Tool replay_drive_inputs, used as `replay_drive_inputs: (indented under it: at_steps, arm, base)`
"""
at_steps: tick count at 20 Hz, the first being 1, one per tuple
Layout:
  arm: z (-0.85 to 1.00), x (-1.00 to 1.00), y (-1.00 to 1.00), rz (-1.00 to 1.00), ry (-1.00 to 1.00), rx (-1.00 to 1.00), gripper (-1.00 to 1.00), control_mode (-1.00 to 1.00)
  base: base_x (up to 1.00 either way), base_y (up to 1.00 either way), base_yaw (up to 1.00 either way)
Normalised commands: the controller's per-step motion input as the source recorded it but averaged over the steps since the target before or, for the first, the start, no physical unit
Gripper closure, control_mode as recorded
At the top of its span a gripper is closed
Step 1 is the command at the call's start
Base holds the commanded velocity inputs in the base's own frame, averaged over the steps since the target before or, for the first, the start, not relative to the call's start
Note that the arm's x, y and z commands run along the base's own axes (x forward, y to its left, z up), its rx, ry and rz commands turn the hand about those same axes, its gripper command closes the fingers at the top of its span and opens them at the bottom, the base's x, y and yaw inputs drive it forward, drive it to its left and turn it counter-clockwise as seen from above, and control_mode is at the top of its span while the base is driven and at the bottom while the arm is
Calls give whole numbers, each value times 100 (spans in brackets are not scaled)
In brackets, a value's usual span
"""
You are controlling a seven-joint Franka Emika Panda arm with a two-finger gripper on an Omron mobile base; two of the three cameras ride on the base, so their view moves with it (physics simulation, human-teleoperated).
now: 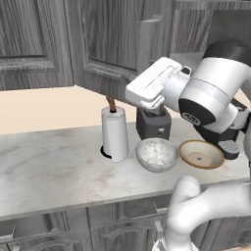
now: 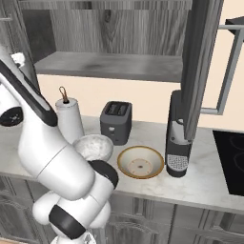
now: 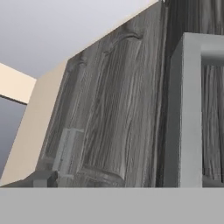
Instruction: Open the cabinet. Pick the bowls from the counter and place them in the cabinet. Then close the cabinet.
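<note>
Both bowls [image 1: 157,154] sit on the counter [image 1: 54,166], below the gripper [image 1: 147,86].

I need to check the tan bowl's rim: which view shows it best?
The right base view: the tan bowl lies open and whole. In the left base view the arm comes near but doesn't cover its edge.

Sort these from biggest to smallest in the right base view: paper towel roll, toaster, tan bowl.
1. Paper towel roll, tallest, partly hidden by the arm.
2. Tan bowl and toaster look alike; too close to rank.
</note>
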Motion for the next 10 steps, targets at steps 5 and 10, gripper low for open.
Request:
replay_drive_inputs:
  at_steps: [5,10]
  arm:
    - [32,-100,-100,0,0,11,-100,-100]
    - [34,-100,-100,0,-3,13,-100,-100]
  base:
    - [0,0,0]
    - [0,0,0]
